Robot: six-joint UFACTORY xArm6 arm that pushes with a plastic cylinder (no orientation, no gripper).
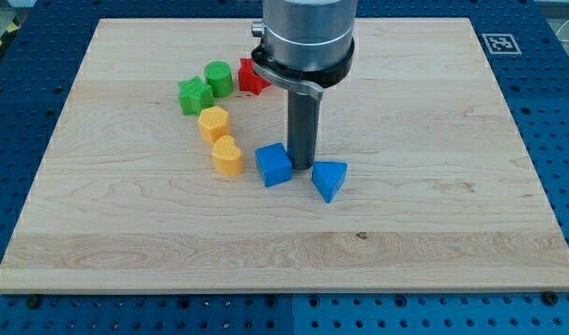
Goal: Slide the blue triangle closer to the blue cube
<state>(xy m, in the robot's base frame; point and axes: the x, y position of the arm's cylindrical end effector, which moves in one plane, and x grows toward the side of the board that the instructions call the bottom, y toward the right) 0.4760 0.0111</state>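
The blue triangle [329,179] lies on the wooden board just right of centre. The blue cube [274,165] sits a short gap to its left. My tip [303,167] stands between them at their upper side, close to the cube's right edge and just up-left of the triangle. I cannot tell whether it touches either block.
A yellow heart-like block [227,156] sits left of the cube, a yellow block [213,123] above it. A green star-like block [195,95], a green cylinder [219,78] and a red block [252,77], partly hidden by the arm, lie further up. The board [452,233] sits on a blue perforated table.
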